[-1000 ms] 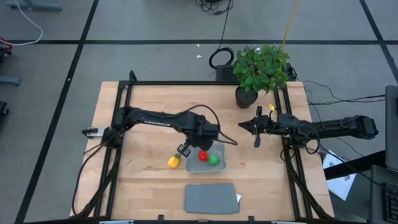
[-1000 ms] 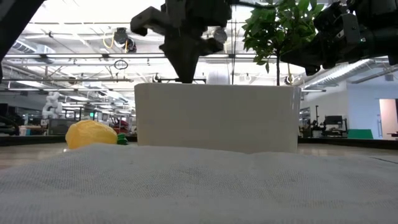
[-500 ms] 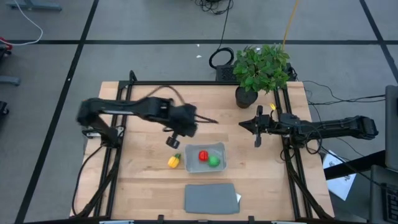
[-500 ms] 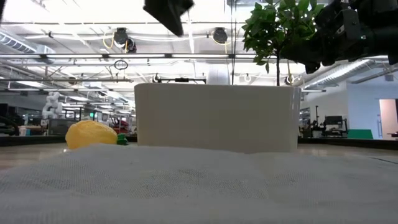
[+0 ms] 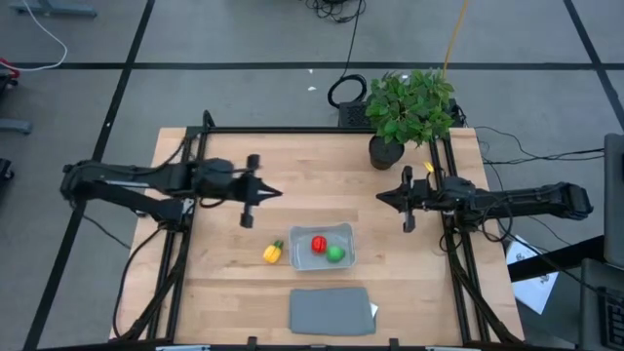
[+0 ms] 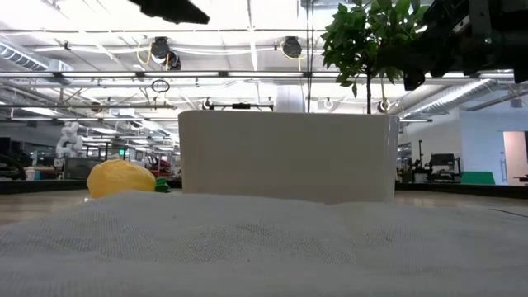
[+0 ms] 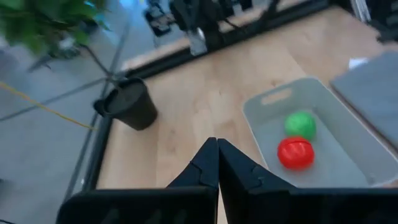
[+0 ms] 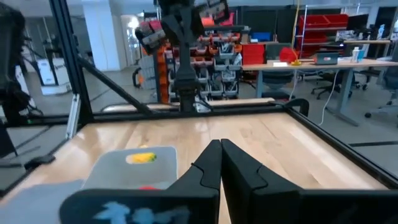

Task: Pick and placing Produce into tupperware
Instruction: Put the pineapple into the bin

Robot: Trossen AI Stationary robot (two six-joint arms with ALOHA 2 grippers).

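The shallow light blue-grey rectangular plastic tub point(image 5: 323, 246) is placed near the middle of the wooden counter point(image 5: 224, 283), its long axis running left to right. The round red piece point(image 5: 318, 243) and the round green piece point(image 5: 335, 253) are seen inside it. The yellow piece with green tip point(image 5: 273, 253) lies just beside the tub's left edge. The flat dark grey cloth point(image 5: 331, 311) is near the counter's front edge. Both the left end effector point(image 5: 255, 191) and the right end effector point(image 5: 398, 198) are closed, empty, well apart from the tub, with free wood between them
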